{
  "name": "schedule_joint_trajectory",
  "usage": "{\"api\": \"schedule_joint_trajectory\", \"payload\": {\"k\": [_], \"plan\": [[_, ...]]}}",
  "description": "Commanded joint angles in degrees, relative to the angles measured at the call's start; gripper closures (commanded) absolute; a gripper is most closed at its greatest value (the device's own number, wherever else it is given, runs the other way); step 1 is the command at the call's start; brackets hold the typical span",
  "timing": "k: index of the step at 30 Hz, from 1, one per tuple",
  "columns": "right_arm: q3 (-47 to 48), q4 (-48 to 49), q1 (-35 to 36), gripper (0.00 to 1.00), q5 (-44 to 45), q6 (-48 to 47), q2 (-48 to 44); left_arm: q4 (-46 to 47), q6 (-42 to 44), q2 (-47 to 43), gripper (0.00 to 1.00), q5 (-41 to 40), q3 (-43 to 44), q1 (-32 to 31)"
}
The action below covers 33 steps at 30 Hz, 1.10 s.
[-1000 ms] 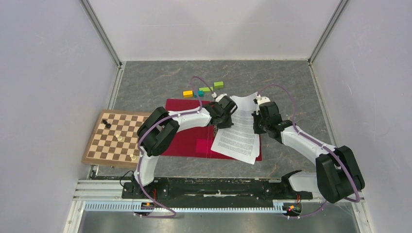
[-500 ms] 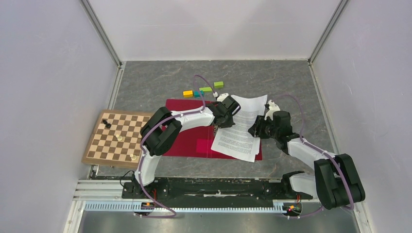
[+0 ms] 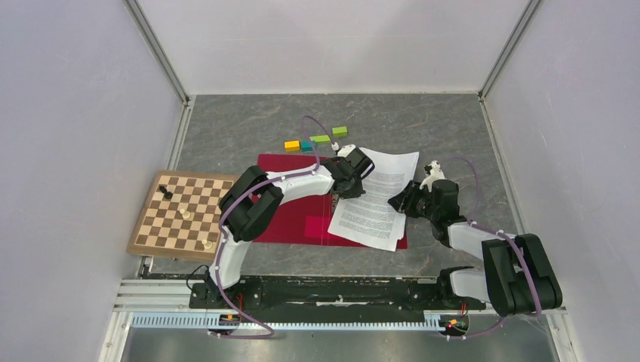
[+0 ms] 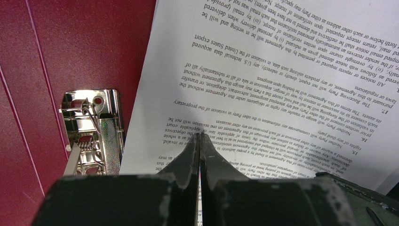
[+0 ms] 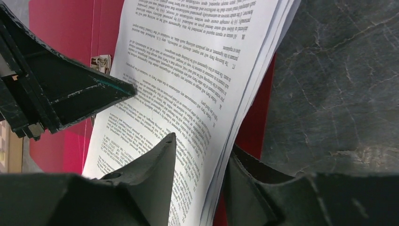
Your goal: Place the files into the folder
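Observation:
The files [image 3: 375,197] are a thin stack of printed white sheets lying slanted over the right half of the open red folder [image 3: 290,215], with their far end past its edge. My left gripper [image 3: 349,185] is shut, its tips [image 4: 200,135] pressing on the top sheet [image 4: 263,70] beside the folder's metal clip [image 4: 91,132]. My right gripper [image 3: 398,202] is open at the stack's right edge. In the right wrist view [image 5: 202,143] one finger is over the sheets [image 5: 188,70] and the other is under their edge, above the folder [image 5: 61,23].
A wooden chessboard [image 3: 181,215] with a few pieces lies left of the folder. Several coloured blocks [image 3: 315,139] lie just behind the folder. Grey walls close in the left, back and right sides.
The right gripper has turned and opened. The sheets' far end, curled up a second ago, now lies flat. The left gripper has stayed on the sheets.

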Motion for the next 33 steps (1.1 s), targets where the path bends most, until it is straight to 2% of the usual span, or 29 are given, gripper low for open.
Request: {"api": "schedule_joint_trajectory", "payload": {"k": [1,5,6,8,9,12,14,19,22,27,33], "plan": [[0.56,3.78,2.60,0.61,4.15,-0.89,-2.11,-3.73,-0.01,4.09,0.98,-0.20,-0.03,-0.07],[2.56,1.76,6.99,0.67,9.11,-5.60,-2.25,-3.21,0.15,4.13,0.98,0.62,0.62,-0.06],[3.68,-0.02,8.17,0.74,11.22,-7.36,-2.33,-3.14,0.27,3.96,0.98,0.85,0.81,-0.06],[5.76,-3.41,9.97,0.97,15.53,-10.45,-2.72,-2.74,1.02,3.20,0.98,1.50,1.36,-0.06],[6.99,-5.36,10.81,1.00,17.23,-11.93,-3.18,-2.50,1.59,2.74,0.98,1.96,1.58,-0.06],[9.89,-9.24,13.35,1.00,22.21,-16.89,-6.77,-2.35,4.95,-0.29,0.98,2.81,3.39,0.37],[11.87,-11.01,15.40,1.00,24.39,-20.58,-9.91,-2.08,7.95,-2.94,0.94,3.97,4.71,1.01],[18.36,-15.48,20.24,1.00,27.26,-27.89,-16.00,1.51,15.68,-12.18,0.71,9.80,6.35,4.67],[22.77,-18.03,22.29,1.00,27.44,-31.27,-18.03,5.16,20.90,-19.36,0.48,13.48,5.32,7.28],[31.93,-23.08,25.61,1.00,27.08,-36.34,-19.13,10.30,26.67,-31.41,0.36,18.63,1.17,12.51],[42.29,-28.91,26.50,1.00,20.82,-38.68,-19.37,20.69,33.89,-43.40,0.21,28.39,-7.91,21.23]]}}
